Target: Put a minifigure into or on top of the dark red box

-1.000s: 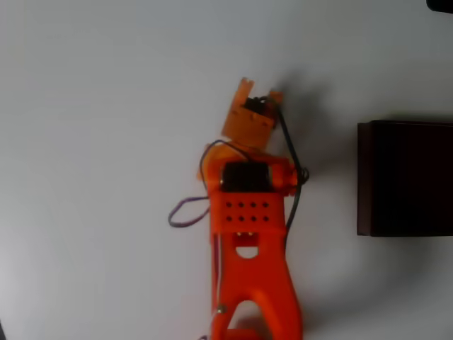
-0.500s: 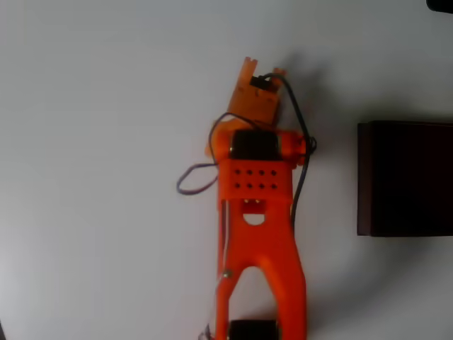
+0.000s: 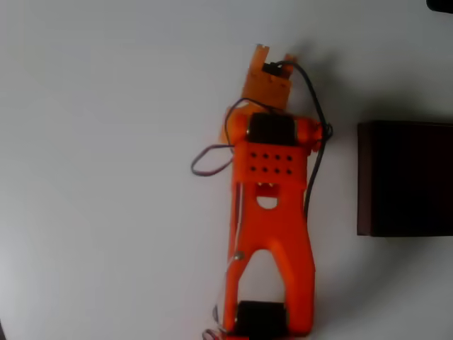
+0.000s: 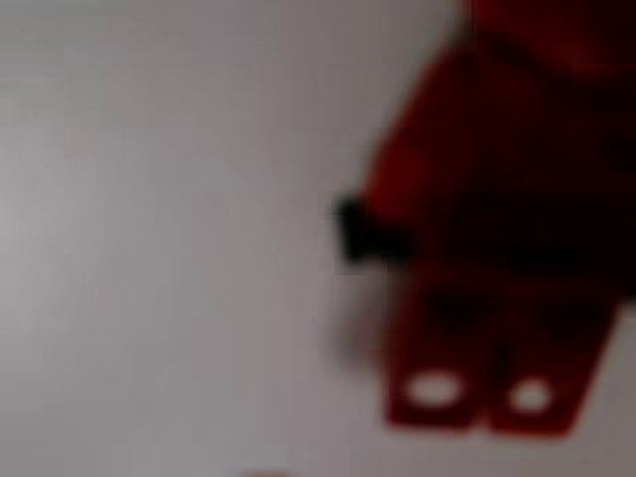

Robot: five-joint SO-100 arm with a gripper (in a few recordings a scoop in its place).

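Observation:
The minifigure [image 4: 497,229] looms large and blurred at the right of the wrist view, all red, with a small dark hand and two round holes under its feet, on the white table. In the overhead view my orange gripper [image 3: 274,54] points toward the top of the picture, its fingers wide apart; the figure is hidden beneath it. The gripper is open, not shut on the minifigure. The dark red box [image 3: 407,177] stands at the right edge, below and to the right of the gripper, apart from it.
The orange arm [image 3: 269,234] stretches from the bottom edge up the middle of the white table [image 3: 106,177]. Black and purple cables loop beside the wrist. A dark object [image 3: 440,4] sits at the top right corner.
The arm has reached farther up the overhead picture and swung to the right, bringing the gripper nearer the box side. The box has not moved.

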